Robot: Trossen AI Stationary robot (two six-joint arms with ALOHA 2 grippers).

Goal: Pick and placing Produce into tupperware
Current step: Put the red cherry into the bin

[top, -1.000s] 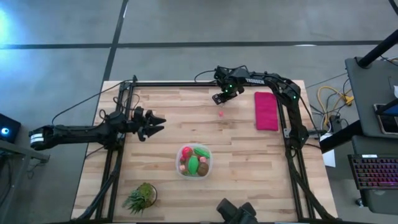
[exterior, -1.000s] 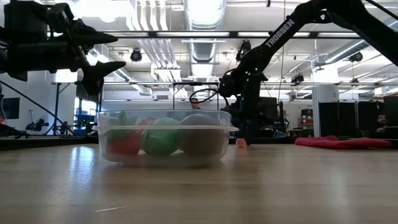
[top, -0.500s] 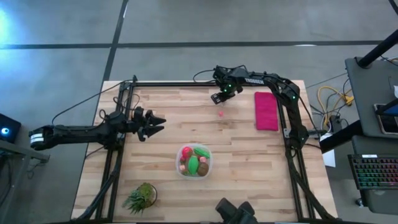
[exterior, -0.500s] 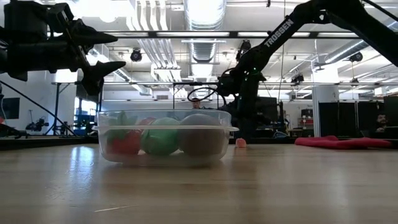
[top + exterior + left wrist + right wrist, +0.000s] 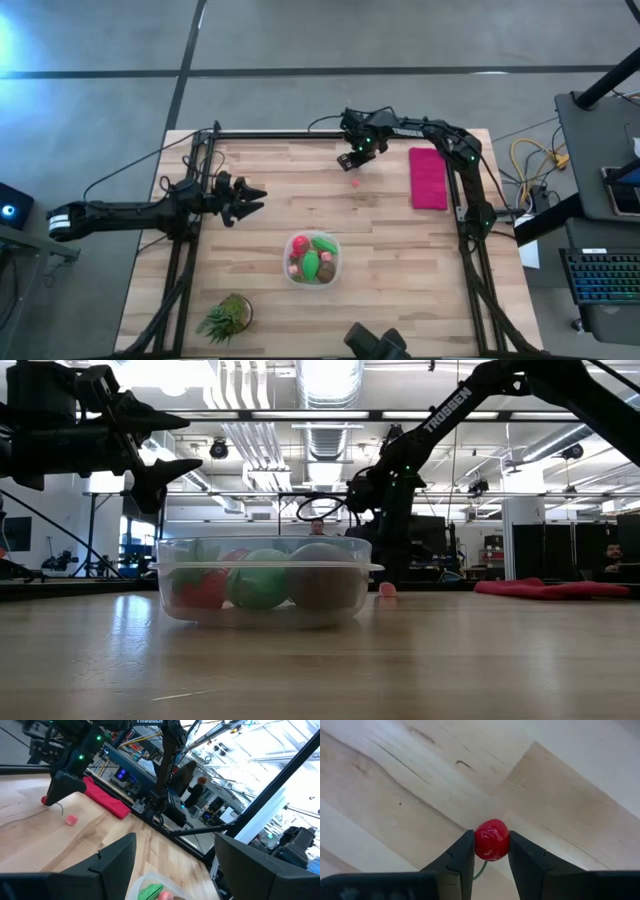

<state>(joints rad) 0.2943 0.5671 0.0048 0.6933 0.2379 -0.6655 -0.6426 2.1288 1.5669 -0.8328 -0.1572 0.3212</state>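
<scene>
Although most of the produce is already lying inside the tupperware (image 5: 313,259), the task is judged as not yet finished. In the clear tupperware, which is standing near the front middle of the bench (image 5: 400,230), a green piece (image 5: 312,264), a brown piece (image 5: 322,580), something red and some small pink pieces are being seen together. At the far side of the bench, beside the red cloth (image 5: 428,178), the right gripper (image 5: 491,851) is being held closed on a small red berry (image 5: 491,839), whose thin green stem is hanging down between the fingers; whether the berry is resting on the wood or is lifted cannot be told. One more small pink piece (image 5: 355,183) is lying loose on the bench just near this gripper, well apart from the tupperware. The left gripper (image 5: 252,199) is being held above the left part of the bench, open and empty, apart from the tupperware. So the berry is judged as needing to be carried to the tupperware, and after it the pink piece is left to be picked. The green plant (image 5: 226,317) at the front left corner is not being counted in the task.
</scene>
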